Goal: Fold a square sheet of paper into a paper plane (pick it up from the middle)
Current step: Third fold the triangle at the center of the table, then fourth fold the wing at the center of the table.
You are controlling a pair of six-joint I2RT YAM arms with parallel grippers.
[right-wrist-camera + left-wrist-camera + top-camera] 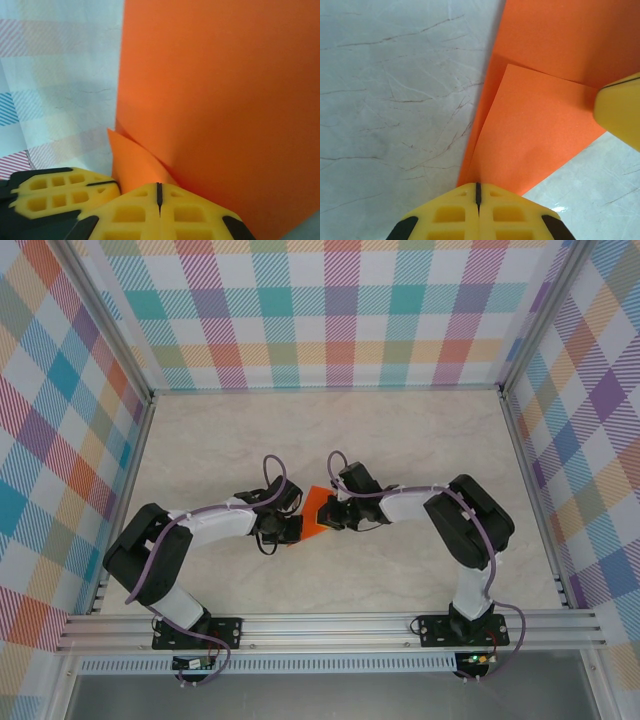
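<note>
paper [313, 510]: orange, partly folded, raised over middle of table [400, 440] | left pincer [478, 187]: closed tight on a corner | right pincer [158, 186]: closed tight on a folded edge | handling: likely light, thin, floppy, easily creased; best pinched gently at edges

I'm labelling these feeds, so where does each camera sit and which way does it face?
Top external: above and behind, looking down at the table; both arms, left gripper and right gripper on the orange paper.
Left wrist: left arm, facing down past its shut fingers.
Right wrist: right arm, facing the wall past its fingers.
All share the paper.
</note>
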